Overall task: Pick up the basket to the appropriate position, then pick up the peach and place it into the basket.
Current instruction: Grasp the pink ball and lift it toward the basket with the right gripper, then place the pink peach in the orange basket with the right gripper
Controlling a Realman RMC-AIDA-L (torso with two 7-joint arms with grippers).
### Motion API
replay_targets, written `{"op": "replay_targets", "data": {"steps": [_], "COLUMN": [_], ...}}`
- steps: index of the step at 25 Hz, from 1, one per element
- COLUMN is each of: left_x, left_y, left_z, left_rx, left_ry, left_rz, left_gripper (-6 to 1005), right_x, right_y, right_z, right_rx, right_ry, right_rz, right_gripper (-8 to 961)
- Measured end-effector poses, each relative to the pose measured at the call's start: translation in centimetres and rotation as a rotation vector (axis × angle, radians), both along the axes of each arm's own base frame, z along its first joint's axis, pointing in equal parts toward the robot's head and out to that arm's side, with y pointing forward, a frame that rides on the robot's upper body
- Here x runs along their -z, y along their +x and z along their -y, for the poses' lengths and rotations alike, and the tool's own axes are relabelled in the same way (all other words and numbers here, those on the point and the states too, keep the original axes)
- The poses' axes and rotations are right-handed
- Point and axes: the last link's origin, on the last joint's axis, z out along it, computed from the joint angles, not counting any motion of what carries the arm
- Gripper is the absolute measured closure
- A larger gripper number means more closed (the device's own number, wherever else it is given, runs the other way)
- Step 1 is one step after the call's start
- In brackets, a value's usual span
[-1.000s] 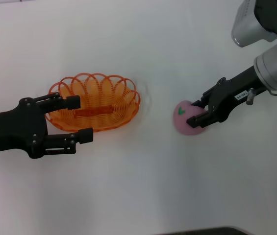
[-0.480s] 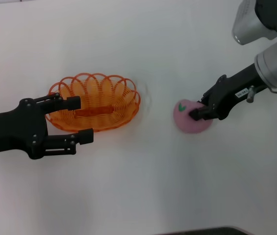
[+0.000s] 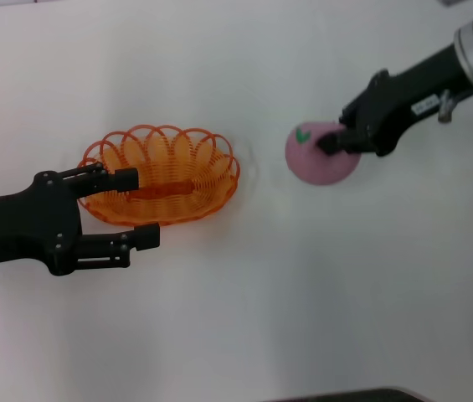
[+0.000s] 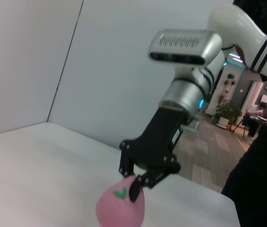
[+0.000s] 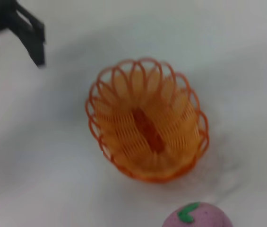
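One orange wire-loop basket (image 3: 162, 174) sits on one white table (image 3: 244, 318). One pink peach (image 3: 320, 155) bearing one green leaf mark (image 3: 303, 134) is also present. Two black robot grippers appear: one left gripper (image 3: 136, 208) and one right gripper (image 3: 330, 142). Two arms total.

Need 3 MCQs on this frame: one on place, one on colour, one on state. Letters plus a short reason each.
1. Where is the peach relative to the basket?
A. inside it
B. off to the robot's right of it
C. under it

2. What colour is the basket?
A. orange
B. blue
C. white

3. What is the right gripper doing?
A. parked away from everything
B. holding the basket
C. shut on the peach

Key: B, the peach sits apart from the basket, which holds no fruit. A, its wire loops are orange. C, the right gripper pinches the peach; the left gripper is open by the basket.
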Motion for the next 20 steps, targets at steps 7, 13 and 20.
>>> {"op": "replay_targets", "data": {"steps": [7, 13, 20], "left_x": [0.0, 0.0, -0.1], "left_y": [0.0, 0.0, -0.1], "left_z": [0.0, -0.1, -0.1], "left_rx": [-0.008, -0.012, -0.016], "left_ry": [-0.006, -0.003, 0.005], "left_rz": [0.002, -0.001, 0.006], "left_gripper": [120, 119, 119], "right_x": [-1.9, -2.4, 0.5], "right_y": [-3.0, -4.7, -2.1], "right_z": [-0.5, -0.4, -0.3], "right_rx": [-0.081, -0.139, -0.143], "right_ry": [0.030, 0.089, 0.168], "right_rz": [-0.097, -0.350, -0.611], "right_gripper": [879, 907, 906]}}
